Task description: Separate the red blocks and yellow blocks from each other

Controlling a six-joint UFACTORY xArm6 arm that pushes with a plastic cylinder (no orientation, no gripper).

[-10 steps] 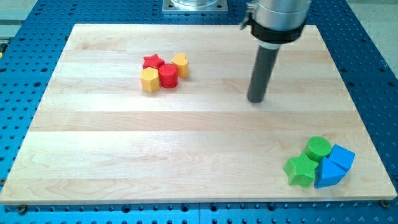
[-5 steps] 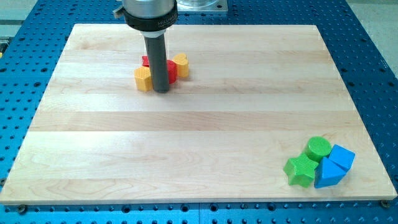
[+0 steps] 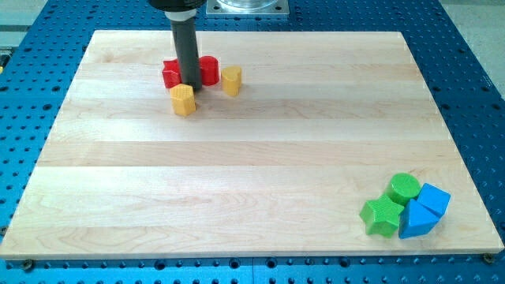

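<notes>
The tabletop (image 3: 252, 166) is pale, smooth-grained wood laid on a blue perforated base (image 3: 473, 87). My tip (image 3: 188, 84), the blunt end of a straight dark rod, has no fingers, so there is nothing to open, close or clamp; it only pushes.

It stands between two red blocks: one red block (image 3: 171, 74) touches the rod at its 9 o'clock, and the other red block (image 3: 208, 71) sits at its 3 o'clock. The rod hides their inner faces, but I can tell the left one is a star and the right one a cylinder.

A ribbed yellow hexagonal block (image 3: 183, 100) lies just beside the tip at 6 o'clock. A second yellow block (image 3: 230, 81), rounded on top, sits apart at 3 o'clock, beyond the right-hand red one.

Well away, at the tabletop's 4 o'clock corner, a green cylinder (image 3: 404, 188), green star (image 3: 383, 215) and two blue blocks (image 3: 422, 209) cluster together.
</notes>
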